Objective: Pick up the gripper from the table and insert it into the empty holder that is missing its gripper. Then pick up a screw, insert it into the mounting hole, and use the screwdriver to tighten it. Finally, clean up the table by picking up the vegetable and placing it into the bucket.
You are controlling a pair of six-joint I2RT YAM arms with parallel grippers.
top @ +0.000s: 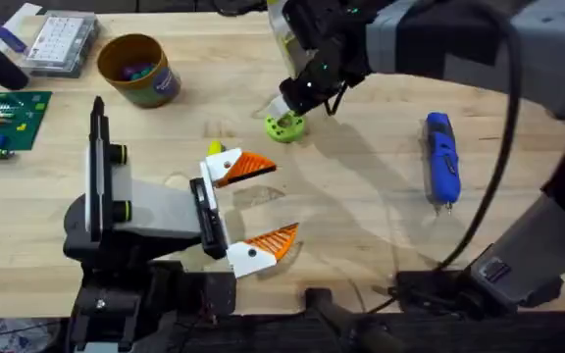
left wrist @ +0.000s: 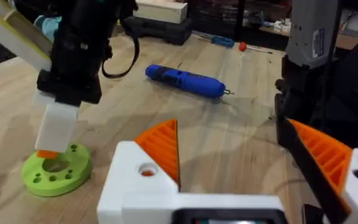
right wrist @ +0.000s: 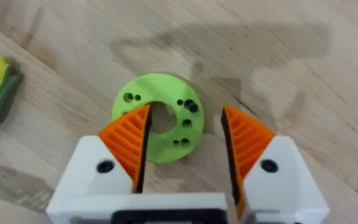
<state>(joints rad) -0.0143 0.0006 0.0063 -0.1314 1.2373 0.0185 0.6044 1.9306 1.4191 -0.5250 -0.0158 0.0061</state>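
Overhead looks down the table; both wrist views, closer, share the green disc (right wrist: 159, 118).

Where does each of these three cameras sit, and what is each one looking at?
Overhead: above the table, looking down and forward; both arms show, the left gripper open.
Left wrist: on the left arm, facing across the table at the green disc and screwdriver; its own fingers show.
Right wrist: looking down past the open right gripper at the disc.
Shared: the green disc.
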